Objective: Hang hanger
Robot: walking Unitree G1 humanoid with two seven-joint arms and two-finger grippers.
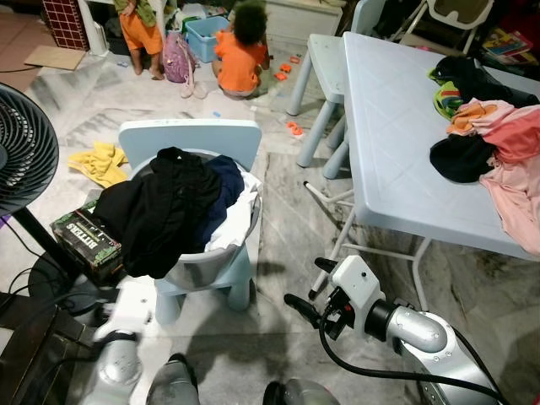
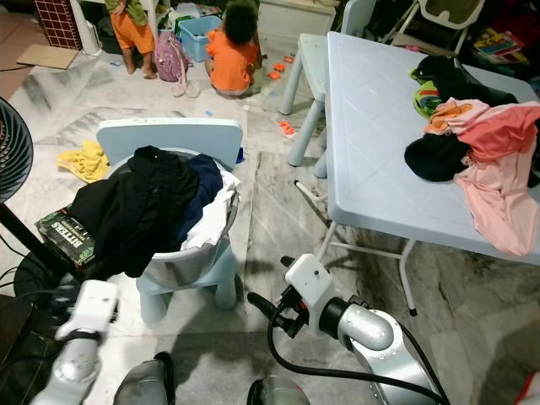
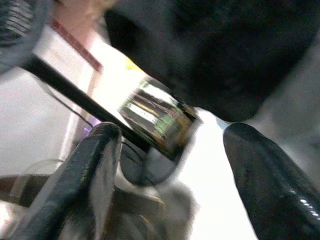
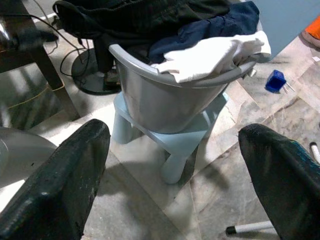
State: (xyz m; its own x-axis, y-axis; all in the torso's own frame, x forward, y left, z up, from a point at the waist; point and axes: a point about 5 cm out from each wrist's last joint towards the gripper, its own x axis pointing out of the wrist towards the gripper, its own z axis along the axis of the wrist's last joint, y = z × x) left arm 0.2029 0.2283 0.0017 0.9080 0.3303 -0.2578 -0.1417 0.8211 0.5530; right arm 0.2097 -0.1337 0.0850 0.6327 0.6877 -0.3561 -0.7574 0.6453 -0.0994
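Head view: clothes (image 1: 173, 207) fill a basin (image 1: 211, 261) on a chair, ready for hanging; more lie at the tabletop (image 1: 396, 126) right edge. No hanger visible. Wrist views: left gripper (image 3: 170, 170) and right gripper (image 4: 170, 165) spread, empty.

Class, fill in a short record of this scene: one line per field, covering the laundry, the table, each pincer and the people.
laundry: dark and white clothes heaped in a grey basin that sits on a pale blue chair
table: pale blue table with a pile of pink, orange and black garments
left pincer: open, low beside the chair
right pincer: open, holding nothing, facing the basin
people: two in orange at the back, on the floor
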